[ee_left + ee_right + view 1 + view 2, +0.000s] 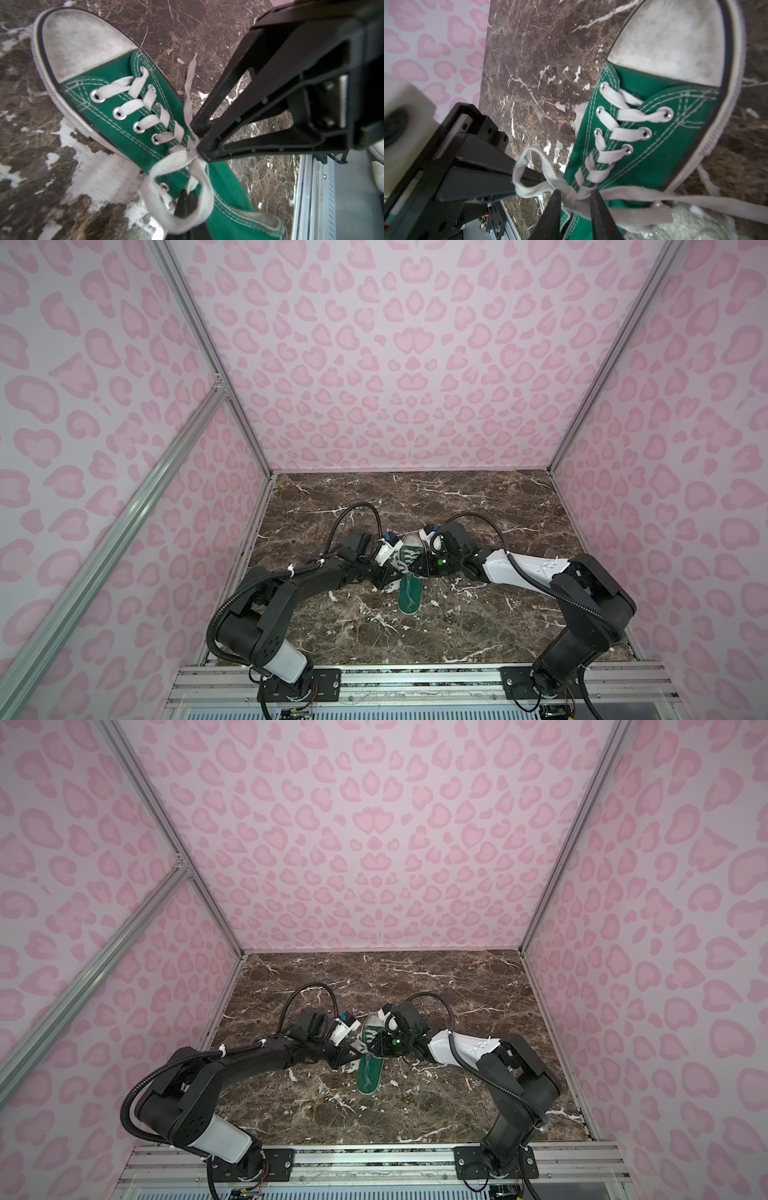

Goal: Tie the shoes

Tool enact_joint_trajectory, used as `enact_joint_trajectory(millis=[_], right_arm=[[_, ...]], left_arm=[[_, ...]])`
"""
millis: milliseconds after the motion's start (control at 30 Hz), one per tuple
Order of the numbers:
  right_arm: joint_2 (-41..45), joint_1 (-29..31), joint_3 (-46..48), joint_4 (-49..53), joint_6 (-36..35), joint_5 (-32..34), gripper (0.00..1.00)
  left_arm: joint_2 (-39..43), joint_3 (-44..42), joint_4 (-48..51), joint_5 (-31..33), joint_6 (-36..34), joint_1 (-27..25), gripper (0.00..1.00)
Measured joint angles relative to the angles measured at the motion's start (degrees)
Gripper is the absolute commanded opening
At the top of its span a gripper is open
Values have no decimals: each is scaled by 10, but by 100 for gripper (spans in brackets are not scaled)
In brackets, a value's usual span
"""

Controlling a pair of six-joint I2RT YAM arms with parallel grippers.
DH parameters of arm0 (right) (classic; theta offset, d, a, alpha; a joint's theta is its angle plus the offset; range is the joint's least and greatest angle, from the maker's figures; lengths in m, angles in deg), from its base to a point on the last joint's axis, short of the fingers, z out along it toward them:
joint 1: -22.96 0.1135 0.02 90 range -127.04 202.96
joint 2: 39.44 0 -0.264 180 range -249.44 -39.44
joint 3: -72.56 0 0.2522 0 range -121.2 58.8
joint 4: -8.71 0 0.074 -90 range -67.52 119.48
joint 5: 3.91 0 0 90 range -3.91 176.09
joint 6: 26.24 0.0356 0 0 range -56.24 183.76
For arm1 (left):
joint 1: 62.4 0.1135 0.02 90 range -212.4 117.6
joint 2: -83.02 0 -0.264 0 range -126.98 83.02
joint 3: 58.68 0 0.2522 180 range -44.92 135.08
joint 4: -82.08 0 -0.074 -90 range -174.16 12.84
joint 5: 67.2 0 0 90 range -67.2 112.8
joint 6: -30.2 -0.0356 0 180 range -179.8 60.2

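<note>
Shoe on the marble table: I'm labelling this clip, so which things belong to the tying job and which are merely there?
In the job:
- green sneaker
- white laces
- left hand, pinching a lace
- right hand, straddling the knot

Merely there:
- marble table
- pink patterned walls

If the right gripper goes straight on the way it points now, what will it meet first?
Probably the white flat lace crossing between its fingertips; the right gripper already straddles it, above the green canvas sneaker. Depth is unclear.

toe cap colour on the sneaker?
White, scuffed grey; the toe cap shows best in the left wrist view.
</note>
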Motion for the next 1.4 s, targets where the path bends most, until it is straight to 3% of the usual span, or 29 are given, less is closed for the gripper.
enact_joint_trajectory(millis=[100,367,433,567,667,867,967,1200,1400], right_arm=[[-3,1,0,-2,1,0,24],[-6,3,-1,-2,5,-3,22],[-6,3,-3,-3,5,-4,22],[-6,3,-3,-3,5,-4,21],[-6,3,-3,-3,5,-4,21],[-6,3,-3,-3,5,-4,21],[-6,3,-3,-2,5,-4,21],[-5,3,-3,-2,5,-4,21],[-5,3,-3,-2,5,-5,21]], left_arm=[[7,-3,6,5,0,0,20],[12,-17,5,6,7,0,28],[15,-26,2,7,10,0,26],[18,-35,-3,11,19,0,11],[21,-35,-6,15,19,0,8],[22,-38,-16,24,27,0,39],[24,-47,-34,28,30,0,44],[7,-40,-66,19,30,-1,40],[-14,-37,-93,-9,32,0,20]])
